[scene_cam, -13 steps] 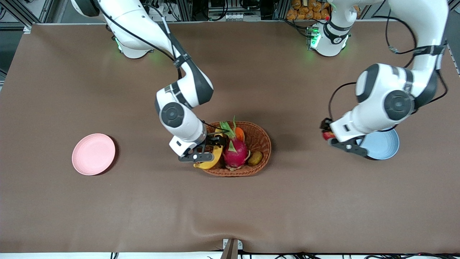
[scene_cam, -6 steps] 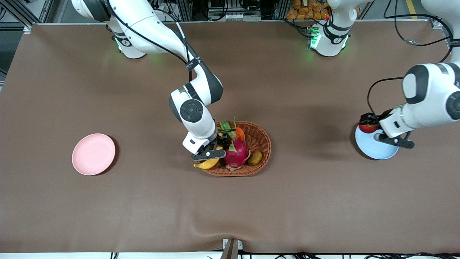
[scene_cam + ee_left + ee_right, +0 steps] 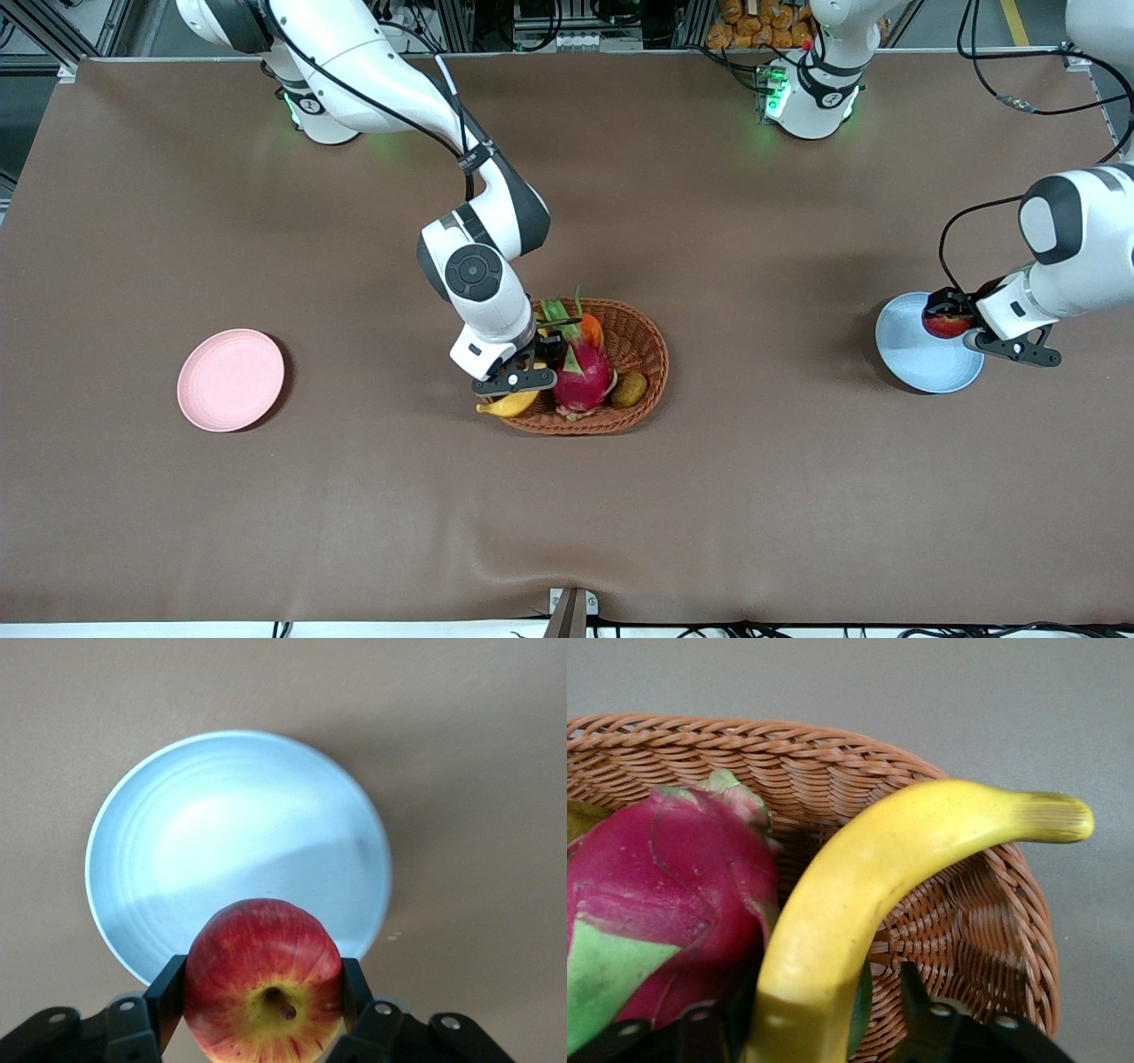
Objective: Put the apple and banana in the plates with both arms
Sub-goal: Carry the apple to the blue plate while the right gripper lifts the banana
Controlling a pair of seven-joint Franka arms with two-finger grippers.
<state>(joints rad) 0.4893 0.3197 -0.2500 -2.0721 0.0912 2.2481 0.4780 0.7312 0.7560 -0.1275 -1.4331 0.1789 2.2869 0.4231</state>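
Note:
My left gripper (image 3: 950,317) is shut on the red apple (image 3: 945,324) and holds it over the rim of the light blue plate (image 3: 912,354). In the left wrist view the apple (image 3: 261,948) sits between the fingers of the gripper (image 3: 263,992), above the plate (image 3: 221,833). My right gripper (image 3: 532,359) is down in the wicker basket (image 3: 642,346), open, with its fingers either side of the yellow banana (image 3: 509,403). In the right wrist view the gripper (image 3: 824,983) straddles the banana (image 3: 868,877), and one finger stands apart from it. The pink plate (image 3: 230,379) lies empty toward the right arm's end.
The basket (image 3: 833,762) also holds a magenta dragon fruit (image 3: 580,372), a small orange fruit (image 3: 592,330) and a brown kiwi (image 3: 630,388). The dragon fruit (image 3: 664,895) lies against the banana. Bare brown table lies between the basket and each plate.
My left arm has carried the apple toward its own end of the table, to over the blue plate. My right gripper shifted further over the basket around the banana, then held still.

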